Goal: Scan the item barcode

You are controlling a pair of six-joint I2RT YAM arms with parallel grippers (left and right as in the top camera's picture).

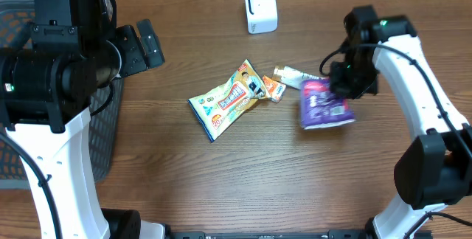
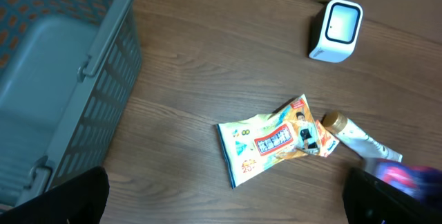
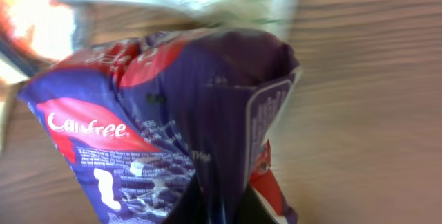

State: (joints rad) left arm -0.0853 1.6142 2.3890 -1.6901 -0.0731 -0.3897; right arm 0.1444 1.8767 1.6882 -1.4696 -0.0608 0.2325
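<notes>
A purple Carefree packet (image 1: 324, 105) hangs right of centre above the wooden table, and my right gripper (image 1: 345, 85) is shut on its upper edge. In the right wrist view the packet (image 3: 173, 127) fills the frame, with my two dark fingertips (image 3: 185, 207) pinching a fold of its film. The white barcode scanner (image 1: 260, 7) stands at the back of the table and also shows as the scanner (image 2: 335, 30) in the left wrist view. My left gripper (image 2: 221, 196) is open, held high over the table's left side with nothing between its fingers.
A yellow and blue snack pouch (image 1: 225, 100) lies at centre, with a small orange sachet (image 1: 273, 88) and a white tube (image 1: 295, 77) beside it. A grey mesh basket (image 2: 62, 79) stands at the left edge.
</notes>
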